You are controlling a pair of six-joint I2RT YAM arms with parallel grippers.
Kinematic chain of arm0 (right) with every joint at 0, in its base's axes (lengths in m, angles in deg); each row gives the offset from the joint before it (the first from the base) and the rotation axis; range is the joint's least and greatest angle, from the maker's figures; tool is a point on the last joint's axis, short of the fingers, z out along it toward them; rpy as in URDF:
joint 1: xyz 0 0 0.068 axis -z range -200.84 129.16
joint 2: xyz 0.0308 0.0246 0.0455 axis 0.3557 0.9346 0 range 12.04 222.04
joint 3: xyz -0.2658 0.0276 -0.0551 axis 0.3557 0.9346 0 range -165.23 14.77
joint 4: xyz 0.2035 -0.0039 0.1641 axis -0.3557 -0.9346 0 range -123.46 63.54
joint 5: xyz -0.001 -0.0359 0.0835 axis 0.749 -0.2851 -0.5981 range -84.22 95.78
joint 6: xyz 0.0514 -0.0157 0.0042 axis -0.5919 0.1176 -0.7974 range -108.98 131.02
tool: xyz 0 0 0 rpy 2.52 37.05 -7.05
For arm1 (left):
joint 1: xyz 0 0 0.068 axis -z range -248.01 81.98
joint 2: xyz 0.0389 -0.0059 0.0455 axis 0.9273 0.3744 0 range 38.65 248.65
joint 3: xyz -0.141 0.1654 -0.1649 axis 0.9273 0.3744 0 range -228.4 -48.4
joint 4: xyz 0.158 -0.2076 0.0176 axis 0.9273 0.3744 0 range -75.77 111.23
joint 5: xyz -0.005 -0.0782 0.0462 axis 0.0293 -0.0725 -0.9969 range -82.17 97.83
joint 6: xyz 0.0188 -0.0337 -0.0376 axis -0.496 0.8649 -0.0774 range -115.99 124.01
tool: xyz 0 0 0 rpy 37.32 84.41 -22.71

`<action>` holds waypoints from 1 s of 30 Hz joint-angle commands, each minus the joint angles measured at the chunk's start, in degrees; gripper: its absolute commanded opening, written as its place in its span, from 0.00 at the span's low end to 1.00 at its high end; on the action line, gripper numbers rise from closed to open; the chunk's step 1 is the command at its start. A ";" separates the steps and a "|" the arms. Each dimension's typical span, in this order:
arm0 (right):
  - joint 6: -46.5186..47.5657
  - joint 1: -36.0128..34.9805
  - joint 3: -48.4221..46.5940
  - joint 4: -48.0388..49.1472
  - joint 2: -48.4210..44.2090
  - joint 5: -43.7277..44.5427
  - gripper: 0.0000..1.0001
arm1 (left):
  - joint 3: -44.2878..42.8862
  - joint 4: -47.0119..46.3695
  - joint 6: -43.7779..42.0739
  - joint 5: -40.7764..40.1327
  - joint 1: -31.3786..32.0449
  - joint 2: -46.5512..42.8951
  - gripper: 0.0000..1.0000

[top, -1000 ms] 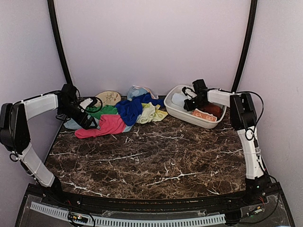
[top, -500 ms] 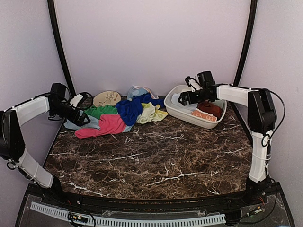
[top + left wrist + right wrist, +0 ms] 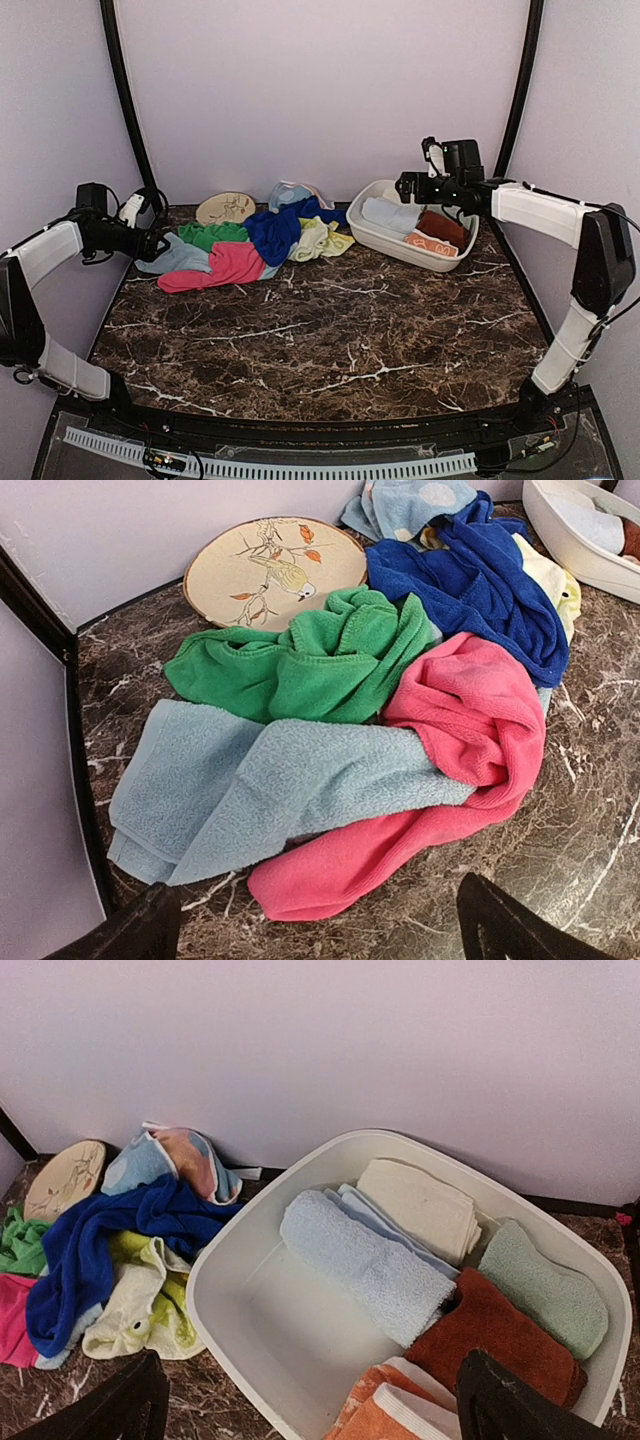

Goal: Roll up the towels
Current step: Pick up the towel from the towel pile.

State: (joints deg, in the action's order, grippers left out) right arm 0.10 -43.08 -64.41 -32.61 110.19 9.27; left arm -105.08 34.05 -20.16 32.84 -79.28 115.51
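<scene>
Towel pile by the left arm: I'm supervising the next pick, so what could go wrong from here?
1. The pink towel wraps the pale blue towel's end and the green towel lies against it, so the open left gripper may lift several together.
2. The round disc sits right behind the green towel; a tug could shift it.

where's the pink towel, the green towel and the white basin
pink towel (image 3: 470, 730), left wrist view, on its bunched upper part
green towel (image 3: 300, 675), left wrist view, middle of the crumpled cloth
white basin (image 3: 285, 1335), right wrist view, bare inner floor
</scene>
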 commanded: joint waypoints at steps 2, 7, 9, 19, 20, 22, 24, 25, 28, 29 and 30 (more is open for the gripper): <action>-8.09 2.06 6.19 5.77 -2.02 -4.84 1.00 | 1.42 -3.51 2.33 3.92 -1.29 0.07 0.99; -6.36 -2.05 8.60 5.98 -4.23 5.76 1.00 | 0.10 -3.68 2.58 9.80 -1.22 4.84 0.97; -10.28 -4.24 10.64 8.91 -6.26 16.86 1.00 | -1.40 -2.49 1.30 11.70 -1.21 8.10 0.86; -9.41 -5.45 18.44 11.09 -13.40 1.99 1.00 | -10.56 4.66 -3.38 11.47 1.54 22.82 0.69; -8.89 -6.96 18.51 10.44 -13.76 3.80 1.00 | -11.50 7.08 -4.23 12.19 2.41 24.00 0.67; -7.53 -10.15 18.45 9.34 -14.47 7.20 1.00 | -11.65 10.89 -6.99 13.67 4.04 24.97 0.64; -5.94 -13.44 17.80 7.42 -14.60 11.28 1.00 | -10.22 12.97 -10.33 14.06 5.44 24.56 0.64; -5.58 -14.38 17.38 6.48 -14.57 12.28 1.00 | -9.60 13.84 -11.62 14.04 5.73 24.49 0.64; -5.26 -16.18 17.44 6.18 -14.74 12.93 1.00 | -9.48 15.20 -12.68 13.04 6.09 25.27 0.65; -5.30 -16.73 17.48 6.20 -14.67 13.01 0.99 | -9.49 14.92 -12.48 12.50 6.19 25.53 0.65; -5.33 -17.27 17.55 6.24 -14.61 13.14 0.99 | -9.56 14.77 -12.39 12.25 6.40 25.86 0.65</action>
State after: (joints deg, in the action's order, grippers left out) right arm -6.61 -59.14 -46.66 -26.21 97.21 18.58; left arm -115.34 44.78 -29.49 44.99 -72.77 141.08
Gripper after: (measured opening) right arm 0.995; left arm 0.645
